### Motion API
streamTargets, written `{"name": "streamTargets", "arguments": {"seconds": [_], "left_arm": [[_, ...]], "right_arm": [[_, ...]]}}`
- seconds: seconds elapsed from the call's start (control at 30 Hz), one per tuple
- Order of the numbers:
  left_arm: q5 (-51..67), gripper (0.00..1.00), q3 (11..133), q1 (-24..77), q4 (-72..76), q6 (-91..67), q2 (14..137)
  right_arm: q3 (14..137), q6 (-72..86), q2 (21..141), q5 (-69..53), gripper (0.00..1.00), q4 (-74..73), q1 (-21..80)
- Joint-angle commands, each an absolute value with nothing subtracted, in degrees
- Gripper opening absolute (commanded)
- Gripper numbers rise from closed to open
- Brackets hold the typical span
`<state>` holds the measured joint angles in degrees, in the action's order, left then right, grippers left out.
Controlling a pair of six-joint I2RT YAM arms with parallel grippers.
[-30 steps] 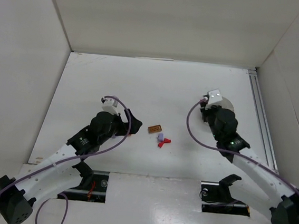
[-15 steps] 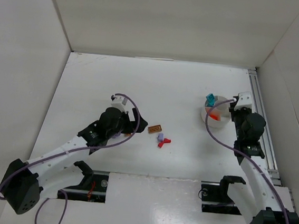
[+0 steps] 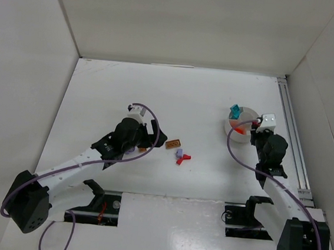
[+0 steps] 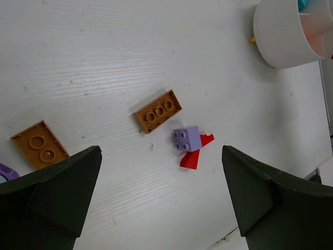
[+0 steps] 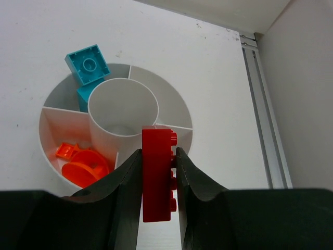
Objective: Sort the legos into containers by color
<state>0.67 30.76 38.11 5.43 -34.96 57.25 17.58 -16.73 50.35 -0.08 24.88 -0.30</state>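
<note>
My right gripper point(image 5: 158, 153) is shut on a red brick point(image 5: 157, 172), held on edge just over the near rim of the white round bowl point(image 5: 156, 86). The bowl is split into compartments: a teal brick point(image 5: 87, 63) sits on one, and orange rounded bits point(image 5: 83, 166) lie in another. In the top view the right gripper point(image 3: 260, 129) is at the right rim of the bowl point(image 3: 228, 128). My left gripper point(image 4: 161, 151) is open above the table, near a brown brick point(image 4: 158, 111), a purple brick point(image 4: 187, 139) and a red piece point(image 4: 192, 159).
A second brown brick point(image 4: 39, 145) and a purple piece point(image 4: 5, 171) lie by the left finger. A tiny orange bit point(image 4: 252, 39) lies beside the bowl point(image 4: 276, 36). A metal rail point(image 5: 263, 125) runs along the right wall. White walls enclose the table.
The right gripper swung from over the bowl out to its right side, then settled at the bowl's right rim with the red brick. The left gripper crept right toward the loose bricks.
</note>
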Motion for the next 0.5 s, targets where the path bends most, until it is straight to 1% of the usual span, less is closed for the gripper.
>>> {"name": "streamTargets", "arguments": {"seconds": [0.0, 0.03, 0.33, 0.47], "left_arm": [[1.6, 1.00, 33.3, 37.7, 8.3, -33.9, 56.9], [1.6, 1.00, 33.3, 37.7, 8.3, -33.9, 56.9], [2.1, 1.00, 33.3, 37.7, 8.3, -34.5, 56.3], [2.1, 1.00, 33.3, 37.7, 8.9, -34.5, 56.3]], "right_arm": [[16.4, -13.7, 51.3, -0.4, 0.16, 35.9, -0.4], [16.4, -13.1, 52.1, -0.4, 0.17, 36.6, -0.4], [17.0, -12.0, 54.2, -1.5, 0.17, 40.5, -0.4], [15.7, -11.5, 54.2, 1.3, 0.18, 42.0, -0.4]]}}
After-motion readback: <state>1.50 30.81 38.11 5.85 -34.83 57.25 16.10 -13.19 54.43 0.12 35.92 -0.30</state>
